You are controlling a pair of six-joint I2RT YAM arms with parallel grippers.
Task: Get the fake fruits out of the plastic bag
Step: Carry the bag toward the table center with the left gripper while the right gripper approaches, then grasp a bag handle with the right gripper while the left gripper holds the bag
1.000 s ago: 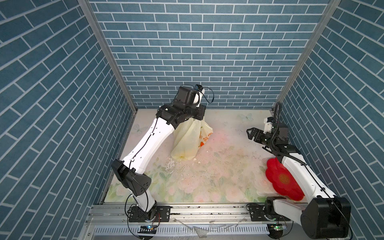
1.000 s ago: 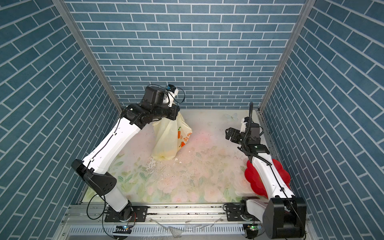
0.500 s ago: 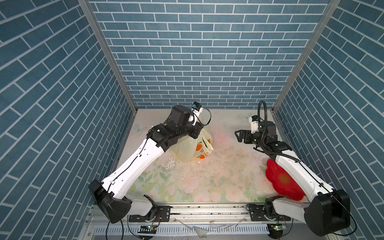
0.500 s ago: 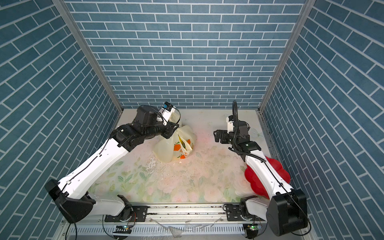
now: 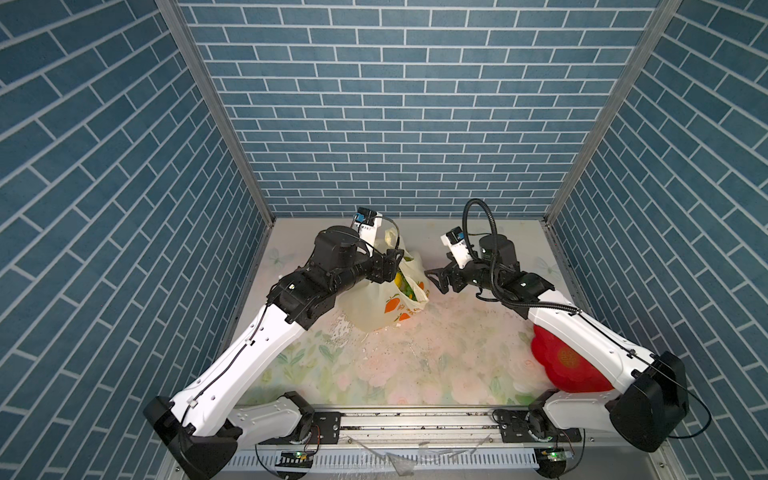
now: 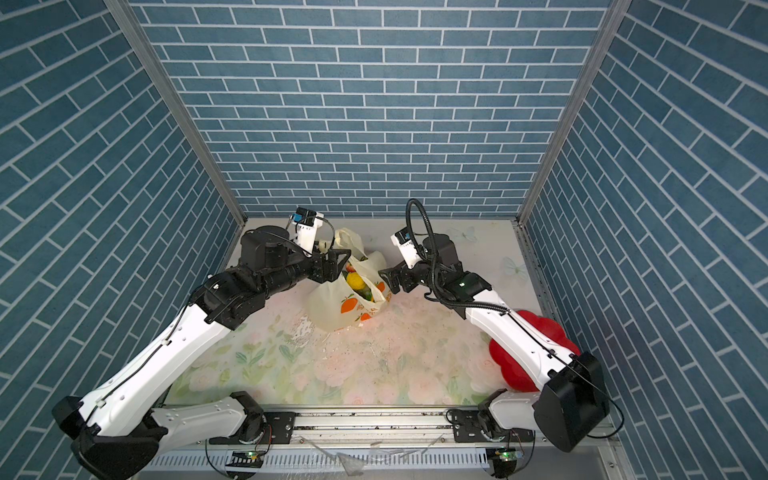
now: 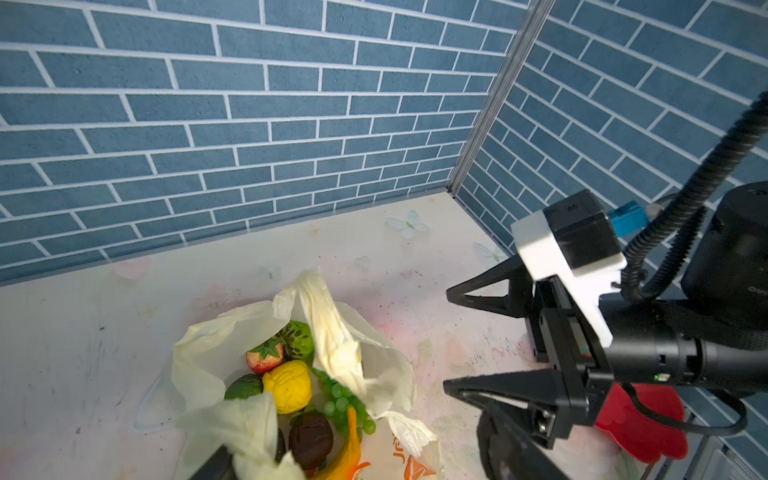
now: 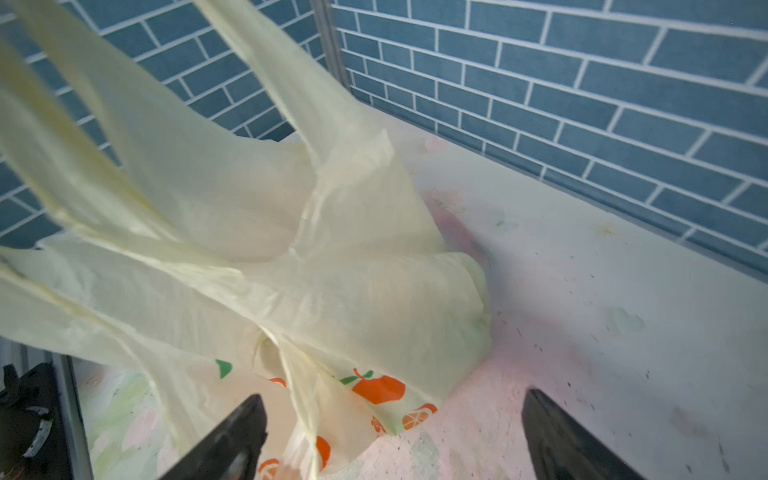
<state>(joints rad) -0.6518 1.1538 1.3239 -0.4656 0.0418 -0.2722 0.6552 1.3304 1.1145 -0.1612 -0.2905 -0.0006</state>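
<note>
Left gripper point(image 6: 345, 266): a second ago it held the plastic bag point(image 6: 328, 307) hoisted by its handles. It then drew back, and by this frame its jaws stood apart. Film lay against one finger, but I saw nothing pinched.

The bag rested on the floral tabletop point(image 5: 415, 365), far and left of centre, with its mouth gaping. The fake fruits point(image 6: 356, 282) were all inside: strawberry point(image 7: 265, 357), yellow knobbly ball point(image 7: 287, 386), green grape bunch point(image 7: 343, 399), banana point(image 7: 349, 449), dark brown piece point(image 7: 311, 434). None were out yet.

Right gripper point(image 5: 436, 281): swung in from the right to just beside the bag, jaws wide and empty.

The red flower-shaped plate point(image 5: 561, 365) sat near right, partly under the right arm.

I judged that a reach-in pick was now possible.
</note>
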